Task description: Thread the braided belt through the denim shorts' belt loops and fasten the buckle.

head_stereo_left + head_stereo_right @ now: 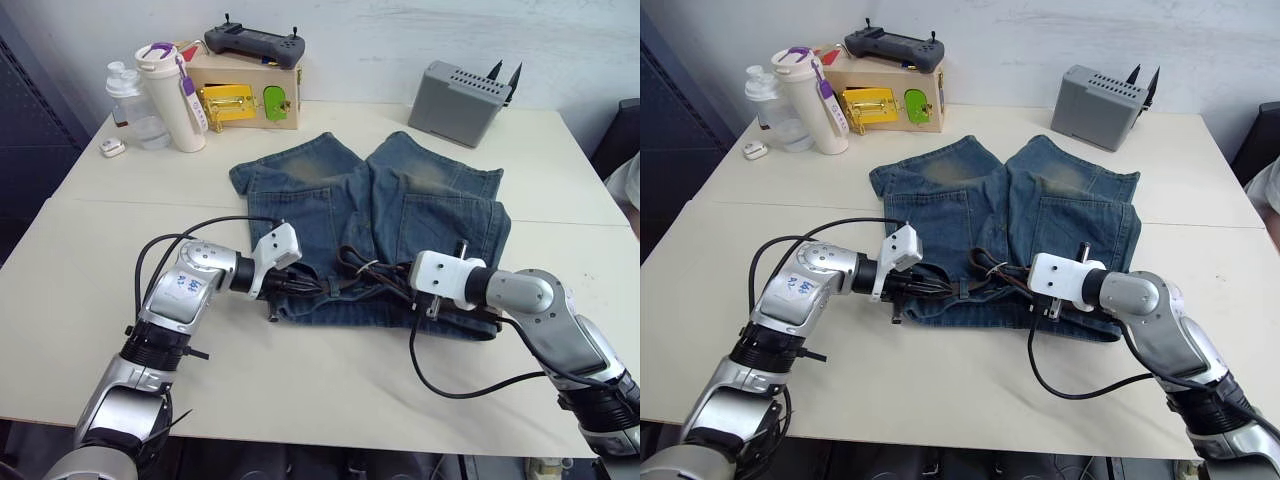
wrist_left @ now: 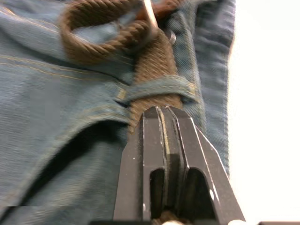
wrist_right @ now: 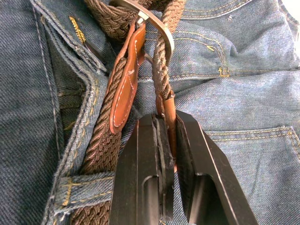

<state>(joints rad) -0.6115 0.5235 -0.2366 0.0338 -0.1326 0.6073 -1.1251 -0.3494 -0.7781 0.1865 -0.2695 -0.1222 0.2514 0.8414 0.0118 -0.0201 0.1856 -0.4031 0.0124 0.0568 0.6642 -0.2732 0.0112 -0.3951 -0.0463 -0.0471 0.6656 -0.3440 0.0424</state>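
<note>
The denim shorts are faded blue twill cloth with tan stitching and paler worn patches. The braided belt is coarse dark-brown woven cord, its tip smooth tan leather. The buckle is shiny silver metal. The bench is smooth, matt cream. The fingers are matt black plastic.

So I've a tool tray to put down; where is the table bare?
Bare table lies outside the left pincer, and along the near edge below the denim shorts. Crowded: the far left corner by the tumbler and box.
</note>
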